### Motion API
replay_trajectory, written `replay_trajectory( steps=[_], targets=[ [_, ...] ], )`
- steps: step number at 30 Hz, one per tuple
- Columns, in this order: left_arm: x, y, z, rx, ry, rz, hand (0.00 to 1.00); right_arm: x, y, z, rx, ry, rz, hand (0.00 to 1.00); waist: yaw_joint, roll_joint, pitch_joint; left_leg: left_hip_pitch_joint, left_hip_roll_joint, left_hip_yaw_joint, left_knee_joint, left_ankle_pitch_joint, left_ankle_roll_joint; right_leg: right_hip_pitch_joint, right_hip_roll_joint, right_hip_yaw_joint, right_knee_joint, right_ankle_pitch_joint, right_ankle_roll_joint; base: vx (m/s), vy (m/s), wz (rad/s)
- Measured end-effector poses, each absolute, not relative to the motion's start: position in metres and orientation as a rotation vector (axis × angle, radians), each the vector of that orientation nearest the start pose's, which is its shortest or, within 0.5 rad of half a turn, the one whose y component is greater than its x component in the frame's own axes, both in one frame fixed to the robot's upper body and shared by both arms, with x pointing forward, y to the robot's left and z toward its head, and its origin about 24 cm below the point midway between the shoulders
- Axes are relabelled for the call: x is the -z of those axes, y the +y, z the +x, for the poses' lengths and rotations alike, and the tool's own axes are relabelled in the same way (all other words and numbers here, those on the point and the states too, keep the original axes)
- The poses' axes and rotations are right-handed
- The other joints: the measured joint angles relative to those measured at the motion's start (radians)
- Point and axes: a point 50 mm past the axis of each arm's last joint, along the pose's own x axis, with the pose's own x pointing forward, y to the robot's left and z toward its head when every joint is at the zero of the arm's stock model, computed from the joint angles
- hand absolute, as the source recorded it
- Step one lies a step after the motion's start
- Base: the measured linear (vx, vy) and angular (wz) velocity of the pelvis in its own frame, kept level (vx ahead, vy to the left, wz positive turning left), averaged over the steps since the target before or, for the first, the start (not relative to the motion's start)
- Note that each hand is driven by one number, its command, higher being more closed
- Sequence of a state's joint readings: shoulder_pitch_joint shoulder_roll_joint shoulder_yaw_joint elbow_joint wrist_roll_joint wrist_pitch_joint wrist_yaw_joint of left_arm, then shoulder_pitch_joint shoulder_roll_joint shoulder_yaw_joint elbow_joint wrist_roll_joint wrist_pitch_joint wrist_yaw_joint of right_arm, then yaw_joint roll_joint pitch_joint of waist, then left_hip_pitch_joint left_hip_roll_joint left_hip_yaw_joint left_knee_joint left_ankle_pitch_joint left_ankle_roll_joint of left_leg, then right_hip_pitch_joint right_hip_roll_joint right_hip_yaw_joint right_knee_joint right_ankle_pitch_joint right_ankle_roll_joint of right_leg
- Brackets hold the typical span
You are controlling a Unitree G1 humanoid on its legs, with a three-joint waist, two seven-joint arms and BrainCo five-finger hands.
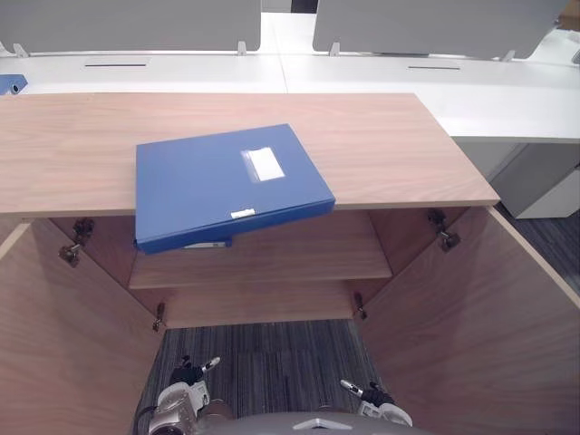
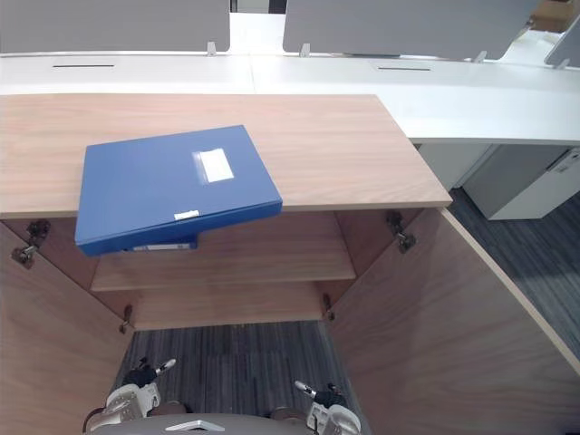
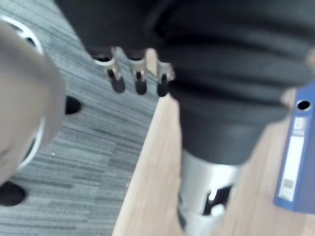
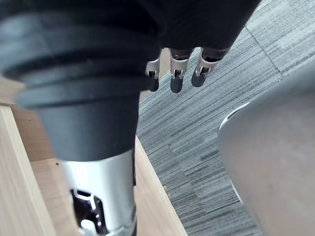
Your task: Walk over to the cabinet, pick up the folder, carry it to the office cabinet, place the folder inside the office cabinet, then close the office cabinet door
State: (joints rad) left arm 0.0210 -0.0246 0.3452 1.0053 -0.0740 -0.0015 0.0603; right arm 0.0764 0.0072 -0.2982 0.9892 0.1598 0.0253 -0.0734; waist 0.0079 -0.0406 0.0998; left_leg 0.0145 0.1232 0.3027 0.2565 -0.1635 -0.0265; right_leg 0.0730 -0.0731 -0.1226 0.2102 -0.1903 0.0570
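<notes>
**A:** Start with what's nearest. What are the hands doing?

**B:** Both hang low in front of the low wood-veneer cabinet (image 1: pixel 381 145), above the grey striped carpet (image 1: pixel 272 358). On the left hand (image 1: pixel 188 374) the fingers (image 3: pixel 140 81) are loosely straight. The right hand (image 1: pixel 373 395) has its fingers (image 4: pixel 176 78) the same way. Neither holds anything.

**A:** And the cabinet itself?

**B:** It stands open. The left door (image 1: pixel 54 344) and right door (image 1: pixel 480 326) are swung wide toward the robot. Inside is one wooden shelf (image 1: pixel 272 258) with a second blue folder on it.

**A:** Where's the folder?

**B:** The flat blue folder with a white label (image 1: pixel 227 181) lies face up on the cabinet's top, left of its middle. It sits askew, and its near edge juts out past the top's front edge, over the opening. A small white tag shows on the spine. Nothing touches it.

**A:** Which step is that, then?

**B:** The pick-up, I'd say. The robot is already at the cabinet and no grasp has begun. The next move calls for lifting a hand to the overhanging edge, with fingers under and thumb on the cover. The folder is broad and rigid-looking, so a second hand would probably steady it.

**A:** Anything past the cabinet?

**B:** A white desk (image 1: pixel 507 91), with grey partition screens (image 1: pixel 426 23) along its far side.
</notes>
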Motion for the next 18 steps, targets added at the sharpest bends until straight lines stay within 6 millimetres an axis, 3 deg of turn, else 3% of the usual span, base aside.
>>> replay_trajectory(
  steps=[7, 13, 18],
  targets=[
    [0.157, 0.184, 0.114, -0.356, 1.040, -0.191, 0.00, 0.161, -0.195, 0.096, 0.466, 1.081, 0.270, 0.00, 0.000, 0.008, -0.007, 0.071, -0.053, -0.005, -0.167, 0.081, 0.013, 0.036, -0.015, 0.000, -0.075, 0.045, 0.001, 0.02, 0.044, 0.06],
    [0.158, 0.184, 0.112, -0.316, 1.060, -0.101, 0.00, 0.162, -0.204, 0.092, 0.480, 1.099, 0.244, 0.00, -0.006, 0.028, -0.006, 0.130, -0.078, -0.071, -0.310, 0.169, 0.015, 0.067, -0.009, -0.033, -0.117, 0.065, 0.002, -0.08, -0.020, 0.20],
    [0.154, 0.192, 0.109, -0.344, 1.024, -0.045, 0.00, 0.160, -0.205, 0.096, 0.473, 1.083, 0.232, 0.00, -0.014, 0.024, 0.004, 0.122, -0.089, -0.108, -0.341, 0.191, 0.010, 0.064, -0.011, -0.048, -0.132, 0.072, 0.006, -0.13, 0.001, 0.15]
  ],
)
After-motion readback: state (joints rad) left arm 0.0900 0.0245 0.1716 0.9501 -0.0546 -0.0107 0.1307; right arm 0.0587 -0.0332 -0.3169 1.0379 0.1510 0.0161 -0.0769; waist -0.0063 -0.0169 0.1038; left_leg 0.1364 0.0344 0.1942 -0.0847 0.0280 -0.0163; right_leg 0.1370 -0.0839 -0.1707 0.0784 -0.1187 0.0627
